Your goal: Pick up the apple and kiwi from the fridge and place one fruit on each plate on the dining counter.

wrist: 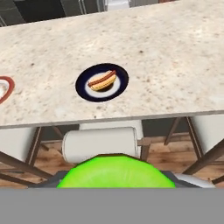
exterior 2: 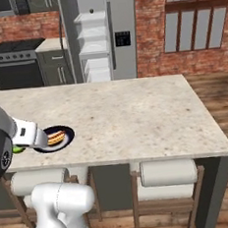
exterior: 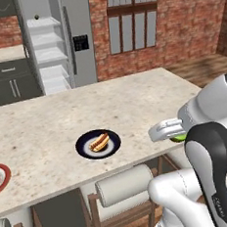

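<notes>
Beige dining counter (exterior: 61, 115) ahead; arm hovers at its near edge, jaws gripping kiwi (wrist: 116, 171).

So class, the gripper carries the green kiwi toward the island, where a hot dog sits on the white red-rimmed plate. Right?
Not quite. The hot dog sits on the glossy black plate, as the hand view shows. The gripper does hold the kiwi.

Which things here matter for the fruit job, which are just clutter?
Job: kiwi in the shut gripper; black plate; red-rimmed plate; counter; fridge.
Clutter: hot dog, stools, stove, window.
</notes>
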Controlling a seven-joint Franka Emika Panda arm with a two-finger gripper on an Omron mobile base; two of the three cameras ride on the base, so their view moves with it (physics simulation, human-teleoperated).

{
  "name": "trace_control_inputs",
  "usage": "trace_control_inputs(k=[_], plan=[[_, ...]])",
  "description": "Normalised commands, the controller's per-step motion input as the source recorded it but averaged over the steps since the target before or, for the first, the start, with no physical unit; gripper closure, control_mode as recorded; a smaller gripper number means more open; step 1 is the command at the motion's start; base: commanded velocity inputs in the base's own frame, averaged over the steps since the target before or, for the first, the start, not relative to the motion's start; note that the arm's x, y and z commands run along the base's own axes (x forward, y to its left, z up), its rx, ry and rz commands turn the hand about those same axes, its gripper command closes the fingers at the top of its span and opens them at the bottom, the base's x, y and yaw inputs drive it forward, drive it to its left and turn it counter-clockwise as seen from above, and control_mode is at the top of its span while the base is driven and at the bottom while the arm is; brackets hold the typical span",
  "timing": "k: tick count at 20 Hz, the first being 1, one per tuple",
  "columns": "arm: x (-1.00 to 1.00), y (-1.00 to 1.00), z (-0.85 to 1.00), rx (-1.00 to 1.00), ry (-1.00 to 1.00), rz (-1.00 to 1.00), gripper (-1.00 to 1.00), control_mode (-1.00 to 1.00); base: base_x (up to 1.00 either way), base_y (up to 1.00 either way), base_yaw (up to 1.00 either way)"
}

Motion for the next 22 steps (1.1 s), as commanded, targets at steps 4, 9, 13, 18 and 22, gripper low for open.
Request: trace_control_inputs(k=[4, 9, 13, 18, 22], plan=[[0.00, 0.00, 0.00, 0.00, 0.00, 0.00, 1.00, 1.00, 0.69, -0.27, 0.10], [0.00, 0.00, 0.00, 0.00, 0.00, 0.00, 1.00, 1.00, 0.36, 0.08, 0.03], [0.00, 0.00, 0.00, 0.00, 0.00, 0.00, 1.00, 1.00, 0.00, 0.00, 0.00], [0.30, 0.02, 0.00, 0.00, 0.04, 0.00, 1.00, -1.00, 0.00, 0.00, 0.00], [1.00, 0.25, 0.00, 0.00, 0.36, 0.00, 1.00, -1.00, 0.00, 0.00, 0.00]])
